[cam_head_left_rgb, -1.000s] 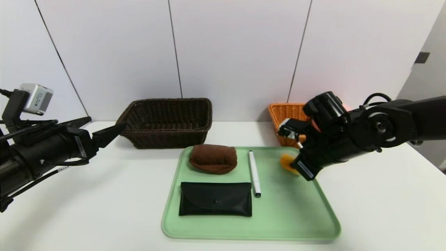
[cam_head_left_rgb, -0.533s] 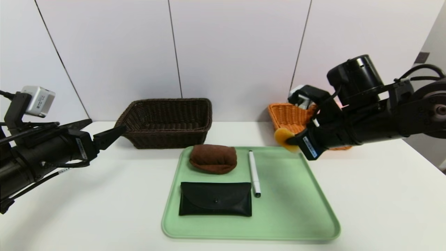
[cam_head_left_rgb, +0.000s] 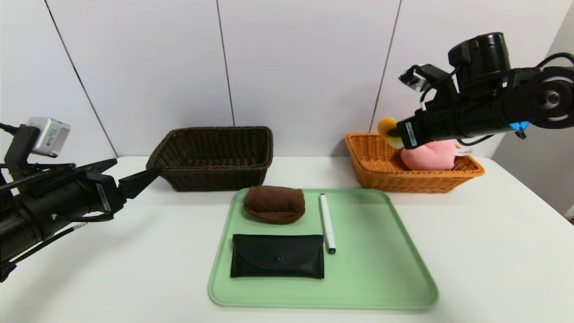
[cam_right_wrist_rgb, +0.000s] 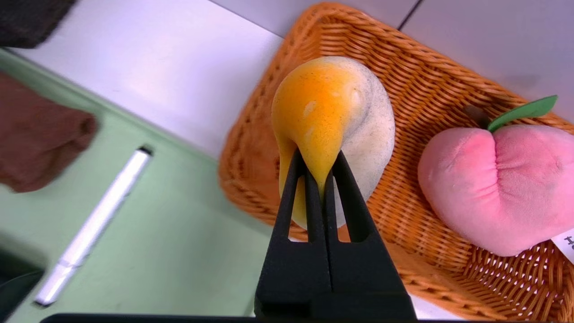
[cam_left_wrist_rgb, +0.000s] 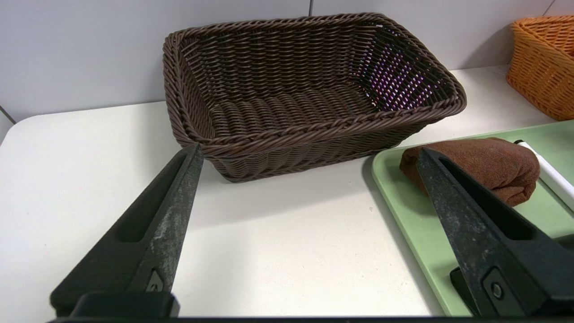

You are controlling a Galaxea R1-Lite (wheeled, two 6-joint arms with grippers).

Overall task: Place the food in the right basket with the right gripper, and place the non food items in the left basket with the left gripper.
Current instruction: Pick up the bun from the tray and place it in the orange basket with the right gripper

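While the white desk [cam_head_left_rgb: 493,251] carries everything, the biggest thing on it is the green tray [cam_head_left_rgb: 381,269] at the middle front, with the dark brown basket [cam_head_left_rgb: 215,157] behind its left corner and the orange basket [cam_head_left_rgb: 376,166] behind its right corner, both against the wall. On the tray lie a black pouch [cam_head_left_rgb: 277,262] at the front left, a folded brown cloth [cam_head_left_rgb: 274,204] behind it, and a white pen [cam_head_left_rgb: 327,223] lengthwise just to the right of both. The brown basket holds nothing that shows in the left wrist view. A pink plush peach [cam_head_left_rgb: 428,157] with a green leaf sits in the orange basket toward its right end. The right tool [cam_head_left_rgb: 393,131] is raised above the left end of the orange basket, clear of the rim, and its fingers [cam_right_wrist_rgb: 296,179] are pinched tight on the edge of a soft orange-and-cream food piece [cam_head_left_rgb: 386,127], which bulges out beyond the tips; in the right wrist view this piece hangs over the basket's weave, beside the peach and apart from it. The left tool [cam_head_left_rgb: 134,172] hovers above the desk to the left of the tray, in front of the brown basket, with its two fingers spread wide and nothing between them.
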